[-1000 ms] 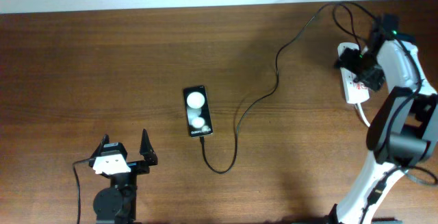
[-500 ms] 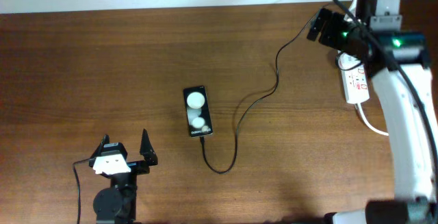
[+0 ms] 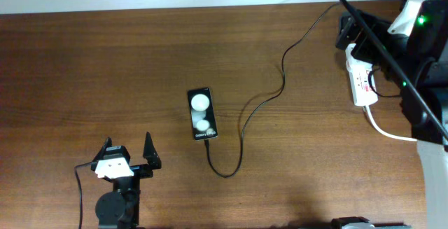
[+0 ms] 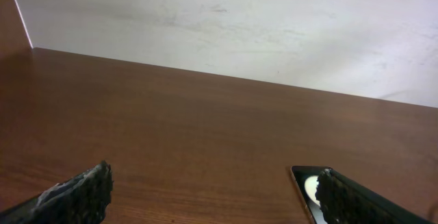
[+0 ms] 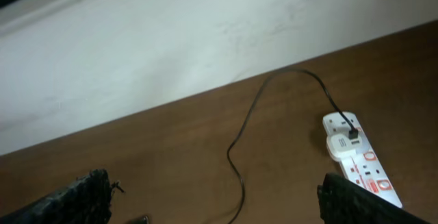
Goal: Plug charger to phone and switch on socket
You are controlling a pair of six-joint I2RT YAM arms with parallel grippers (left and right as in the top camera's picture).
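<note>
Left gripper [image 3: 128, 149] and right gripper [image 5: 212, 193] gape empty; the right, high above the table, is well clear of the charger cable [image 3: 283, 66].

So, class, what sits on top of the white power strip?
A white plug adapter with the black cable in it; the power strip socket beneath is hidden.

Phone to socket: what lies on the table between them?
Only the charger cable, snaking across the table between phone and socket; the overhead view shows it.
</note>
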